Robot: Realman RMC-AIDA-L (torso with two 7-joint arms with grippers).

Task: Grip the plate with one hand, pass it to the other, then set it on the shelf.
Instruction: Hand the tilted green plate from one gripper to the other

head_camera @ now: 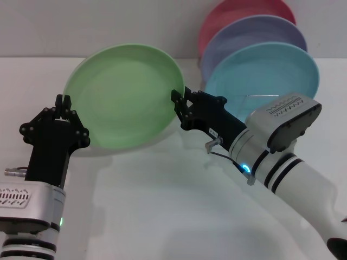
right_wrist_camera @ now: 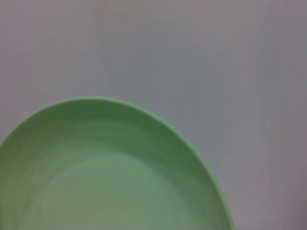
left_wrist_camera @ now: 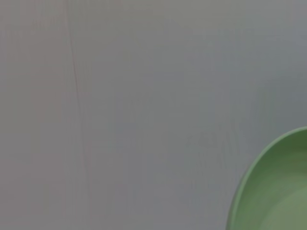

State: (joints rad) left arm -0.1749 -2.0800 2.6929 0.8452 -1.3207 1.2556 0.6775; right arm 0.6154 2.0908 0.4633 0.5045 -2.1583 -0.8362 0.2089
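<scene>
A: Plate position?
B: Upper centre of head view, lifted off the table, tilted, face toward camera. Pinched at both rims.

A: Grippers?
B: Left gripper at left rim, fingers narrow, clamped on the edge. Right gripper at right rim, fingers close together across the edge. Looks like mid-handover, both holding. Cannot confirm how firm either grip is.

A: Why opposite rims?
B: Probably to keep the arms apart, and lets one release without the plate dropping.

A: Shelf?
B: Upper right. Only a thin wire visible in front of the blue plate; lavender plate and pink plate standing behind, upright. Rest of rack hidden by right arm.

A: Wrist views?
B: Green rim against blank wall, no fingers visible.
</scene>
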